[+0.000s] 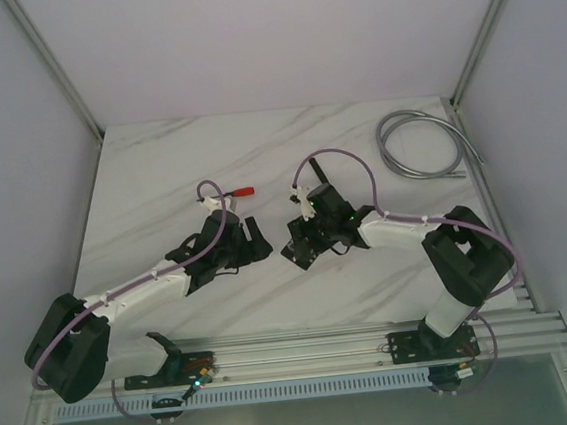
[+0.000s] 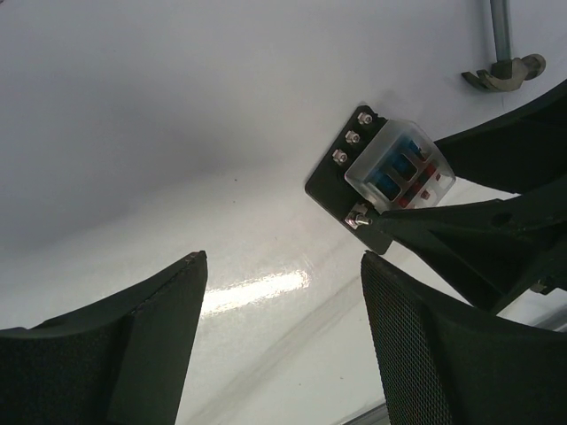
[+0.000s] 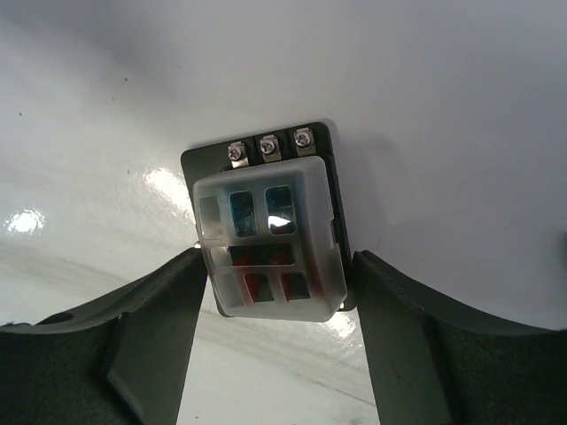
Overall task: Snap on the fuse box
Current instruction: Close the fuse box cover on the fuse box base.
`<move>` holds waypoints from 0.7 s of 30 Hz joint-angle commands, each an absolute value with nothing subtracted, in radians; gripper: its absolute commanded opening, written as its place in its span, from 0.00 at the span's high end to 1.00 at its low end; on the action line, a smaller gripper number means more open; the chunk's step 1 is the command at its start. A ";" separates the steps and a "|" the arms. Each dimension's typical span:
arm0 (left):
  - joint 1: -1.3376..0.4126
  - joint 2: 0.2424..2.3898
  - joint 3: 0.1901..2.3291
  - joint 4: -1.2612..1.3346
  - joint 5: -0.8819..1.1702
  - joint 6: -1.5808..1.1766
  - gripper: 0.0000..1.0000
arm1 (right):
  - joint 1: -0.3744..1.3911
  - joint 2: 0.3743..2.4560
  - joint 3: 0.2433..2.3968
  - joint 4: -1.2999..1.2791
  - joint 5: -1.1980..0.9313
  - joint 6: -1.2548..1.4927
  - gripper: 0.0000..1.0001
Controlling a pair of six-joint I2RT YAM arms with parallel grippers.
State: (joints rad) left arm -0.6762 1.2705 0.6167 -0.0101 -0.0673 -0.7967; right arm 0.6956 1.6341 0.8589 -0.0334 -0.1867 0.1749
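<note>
The fuse box point(image 3: 266, 235) on the surface point(image 1: 160, 184) holds blue and red fuses point(image 3: 280, 210) under a clear lid point(image 3: 312, 190). Right end effector point(image 3: 279, 258) sits around it; cannot tell if squeezing. Left end effector point(image 2: 283, 259) near it, released, empty

surface: white marbled tabletop point(image 1: 159, 174) | surround: plain pale walls point(image 1: 246, 35) | near edge: aluminium rail point(image 1: 307, 351)

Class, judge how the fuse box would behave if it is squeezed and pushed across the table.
The fuse box looks like rigid moulded plastic, so likely stiff. Its flat base should slide on the glossy table, not roll. Small, so probably light.
</note>
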 commanded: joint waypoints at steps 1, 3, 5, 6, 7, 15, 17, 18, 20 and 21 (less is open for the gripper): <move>-0.680 1.252 0.611 0.000 -0.063 -0.805 0.21 | 0.701 1.632 0.831 -0.004 -0.190 0.224 0.30; -0.680 1.248 0.609 0.000 -0.059 -0.807 0.21 | 0.701 1.620 0.821 0.008 -0.216 0.244 0.35; -0.680 1.245 0.609 0.000 -0.057 -0.807 0.21 | 0.701 1.601 0.804 0.029 -0.238 0.271 0.38; -0.680 1.244 0.609 0.000 -0.057 -0.809 0.21 | 0.701 1.592 0.795 0.039 -0.247 0.285 0.39; -0.680 1.241 0.608 0.000 -0.057 -0.808 0.21 | 0.701 1.584 0.789 0.044 -0.250 0.299 0.40; -0.679 1.263 0.617 0.000 -0.032 -0.808 0.21 | 0.701 1.519 0.761 0.044 -0.241 0.380 0.29; -0.682 1.277 0.628 0.002 -0.022 -0.809 0.21 | 0.701 1.477 0.754 0.038 -0.227 0.391 0.21; -0.683 1.283 0.634 0.005 -0.016 -0.808 0.21 | 0.701 1.460 0.753 0.034 -0.224 0.395 0.18; -0.689 1.301 0.651 0.008 -0.007 -0.808 0.22 | 0.696 1.425 0.748 0.022 -0.207 0.403 0.15; -0.692 1.310 0.661 0.011 -0.004 -0.809 0.23 | 0.687 1.413 0.743 0.018 -0.199 0.413 0.15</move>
State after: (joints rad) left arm -0.6796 1.2758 0.6174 -0.0063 -0.0372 -0.8040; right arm 0.6956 1.4837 0.7578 0.0154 -0.2283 0.3717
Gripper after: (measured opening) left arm 0.786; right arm 0.842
